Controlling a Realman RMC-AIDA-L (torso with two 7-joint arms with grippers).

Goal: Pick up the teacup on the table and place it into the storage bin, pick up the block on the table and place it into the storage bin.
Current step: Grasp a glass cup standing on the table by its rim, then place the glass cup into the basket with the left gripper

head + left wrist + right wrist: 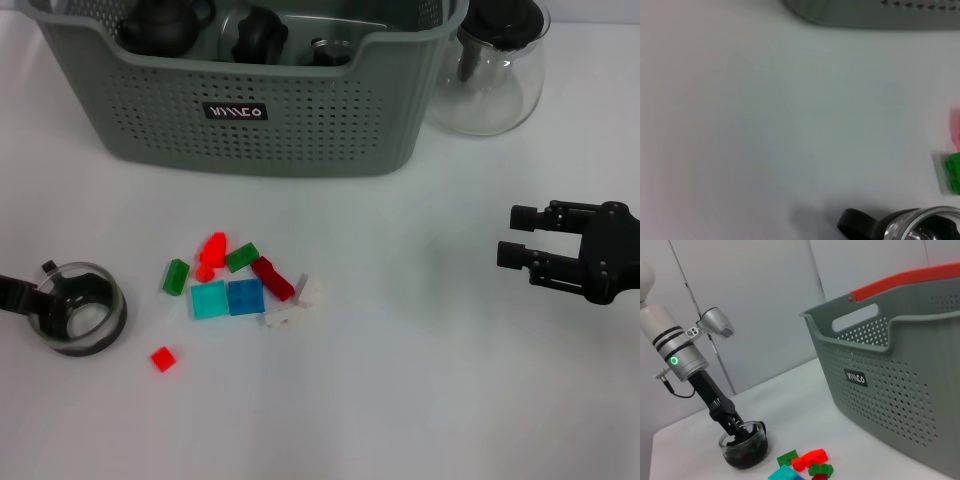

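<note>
Teacup [78, 310] upright, mouth skyward

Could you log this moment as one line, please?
left gripper: in teacup | right gripper: open, idle | blocks: on table | bin: behind

We see one marking: a small black label [236, 111] with white letters on the storage bin [150, 130] front wall; we cannot read the letters with certainty.
</note>
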